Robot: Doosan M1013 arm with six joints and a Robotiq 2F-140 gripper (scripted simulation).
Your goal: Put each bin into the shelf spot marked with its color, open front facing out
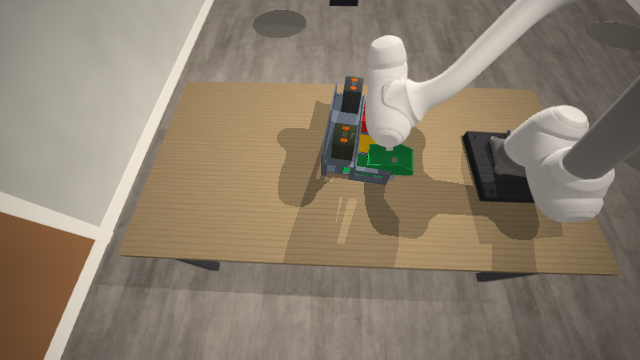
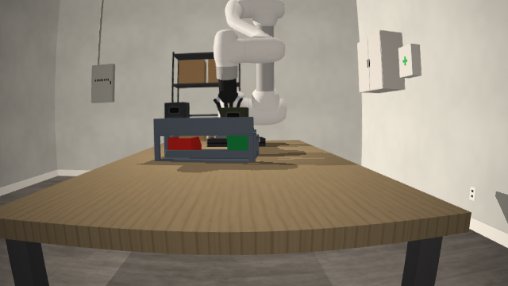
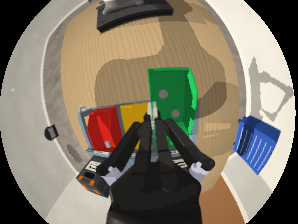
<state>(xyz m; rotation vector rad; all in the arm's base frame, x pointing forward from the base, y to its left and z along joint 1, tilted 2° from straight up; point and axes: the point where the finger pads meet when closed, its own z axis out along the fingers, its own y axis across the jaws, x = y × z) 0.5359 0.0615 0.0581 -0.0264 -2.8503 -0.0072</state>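
Note:
The grey shelf stands mid-table and also shows in the exterior view. The green bin lies at the shelf's right end, partly under the board and sticking out toward the arm. It also shows in the wrist view. My gripper comes down from above and is shut on a thin upright wall of the green bin; in the exterior view my gripper is just behind the shelf top. The red bin sits beside a bare yellow mark in the shelf.
Two dark boxes with orange marks rest on the shelf's top board. The arm's black base plate is on the table's right. A blue bin shows at the right of the wrist view, seemingly off the table.

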